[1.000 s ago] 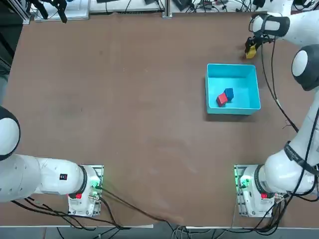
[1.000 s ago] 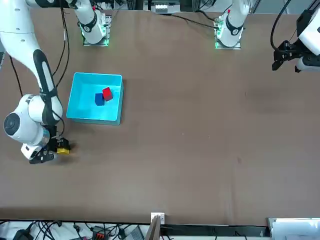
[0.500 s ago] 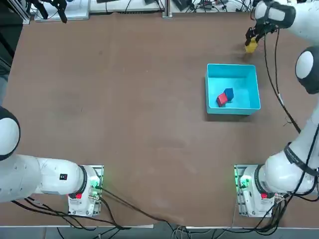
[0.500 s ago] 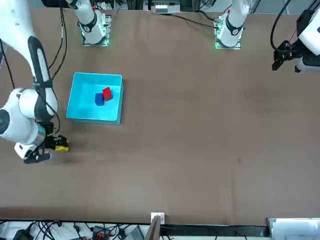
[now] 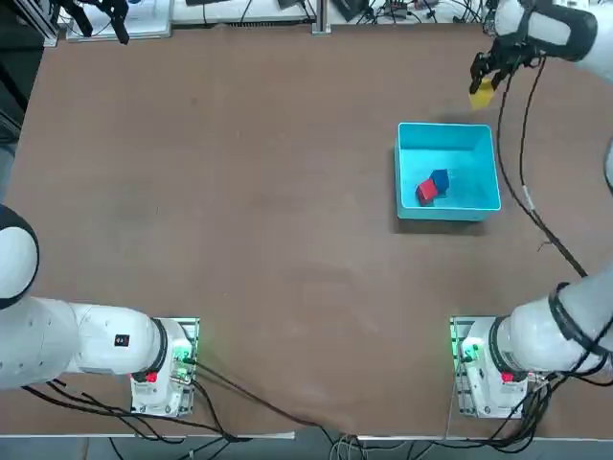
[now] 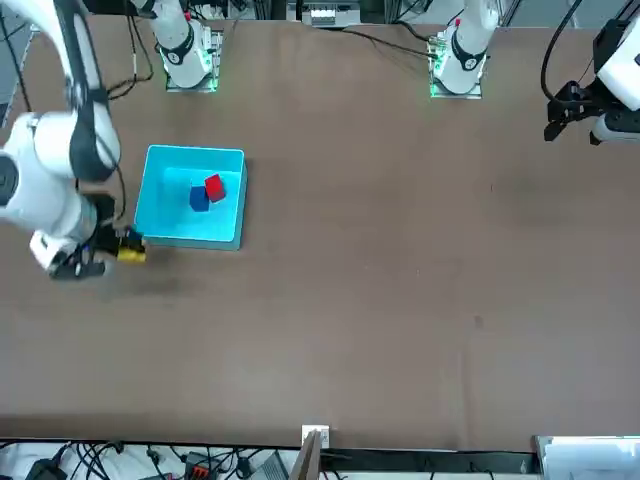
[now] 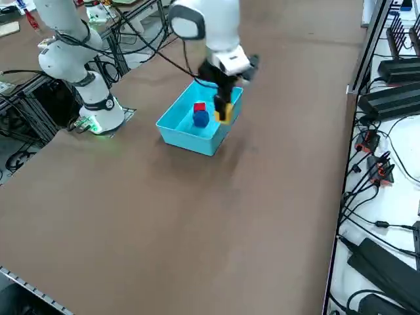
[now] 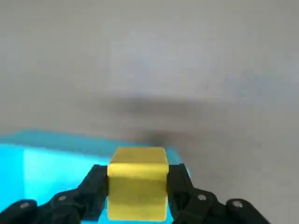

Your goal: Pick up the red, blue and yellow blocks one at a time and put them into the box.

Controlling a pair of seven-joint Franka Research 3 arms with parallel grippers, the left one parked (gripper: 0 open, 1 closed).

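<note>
Right hand grips the yellow block aloft, just beyond the box holding red and blue.

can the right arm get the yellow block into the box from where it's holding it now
Probably yes. The right gripper is shut on the yellow block, raised beside the box's far wall. The box is open-topped, and nothing stands between.
</note>
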